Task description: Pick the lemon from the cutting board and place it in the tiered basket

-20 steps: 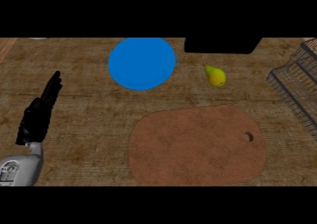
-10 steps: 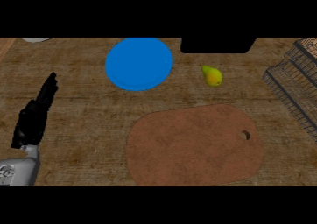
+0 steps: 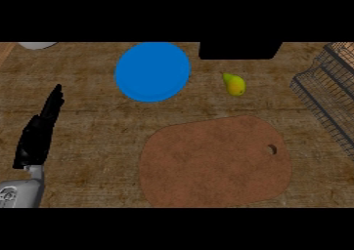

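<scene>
With our left hand (image 3: 40, 134) resting open and straight-fingered at the left, we should reach for the small yellow lemon (image 3: 234, 84), which lies on the wooden surface (image 3: 86, 122) beyond the brown cutting board (image 3: 216, 161), near the wire tiered basket (image 3: 331, 97).

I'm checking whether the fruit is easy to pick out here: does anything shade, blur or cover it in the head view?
Head view: the yellow fruit lies unshaded and uncovered on the counter, beyond the cutting board; lighting is even, no glare.
</scene>
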### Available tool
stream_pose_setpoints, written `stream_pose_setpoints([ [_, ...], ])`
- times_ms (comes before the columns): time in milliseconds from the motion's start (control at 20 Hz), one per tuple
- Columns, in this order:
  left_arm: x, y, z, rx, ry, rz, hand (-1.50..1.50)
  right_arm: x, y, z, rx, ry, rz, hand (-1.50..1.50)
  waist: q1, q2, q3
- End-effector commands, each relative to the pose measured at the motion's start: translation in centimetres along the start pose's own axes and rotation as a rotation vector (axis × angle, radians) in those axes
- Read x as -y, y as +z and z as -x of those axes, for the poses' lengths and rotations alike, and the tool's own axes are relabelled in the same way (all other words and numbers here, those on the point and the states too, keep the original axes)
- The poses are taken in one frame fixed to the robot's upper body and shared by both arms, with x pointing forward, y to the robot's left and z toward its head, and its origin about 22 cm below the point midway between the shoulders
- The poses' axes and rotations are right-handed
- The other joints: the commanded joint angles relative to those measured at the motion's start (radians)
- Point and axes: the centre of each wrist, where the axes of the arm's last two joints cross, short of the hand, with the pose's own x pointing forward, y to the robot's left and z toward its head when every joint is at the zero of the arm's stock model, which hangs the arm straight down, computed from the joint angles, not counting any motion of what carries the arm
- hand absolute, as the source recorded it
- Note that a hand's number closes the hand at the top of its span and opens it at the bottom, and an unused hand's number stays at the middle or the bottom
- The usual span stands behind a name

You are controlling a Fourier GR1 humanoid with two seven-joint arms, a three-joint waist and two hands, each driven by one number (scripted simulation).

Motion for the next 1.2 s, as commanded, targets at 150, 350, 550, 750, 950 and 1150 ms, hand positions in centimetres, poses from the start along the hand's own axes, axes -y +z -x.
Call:
stream_pose_setpoints([
  [150, 0.4, 0.0, 0.0, 0.003, -0.006, -0.013, 0.00, -4.3, -0.9, 3.7, -0.171, -0.132, -0.127, -1.50, 0.003, 0.002, 0.000],
  [350, -1.3, -0.8, -1.4, 0.003, -0.004, -0.021, 0.00, -3.7, 0.2, 4.4, -0.146, -0.290, -0.052, -1.50, 0.002, 0.000, 0.000],
  [550, -1.2, -0.9, -0.9, -0.017, 0.015, 0.009, 0.00, -2.5, 2.1, 4.1, -0.108, -0.383, 0.046, -1.50, 0.005, 0.001, 0.000],
  [750, -0.3, 0.1, 0.7, 0.007, 0.012, 0.011, 0.00, -0.6, 1.3, 5.2, -0.099, -0.464, 0.183, -1.50, 0.004, 0.003, -0.001],
  [950, -1.1, 1.5, 0.6, -0.004, -0.004, -0.009, 0.00, 3.7, 1.6, 6.4, -0.189, -0.482, 0.234, -1.50, 0.004, -0.004, -0.001],
  [1150, -0.4, 0.5, -1.2, -0.004, 0.001, -0.020, 0.00, 6.1, 3.0, 9.0, -0.298, -0.536, 0.197, -1.50, -0.018, -0.015, -0.001],
])
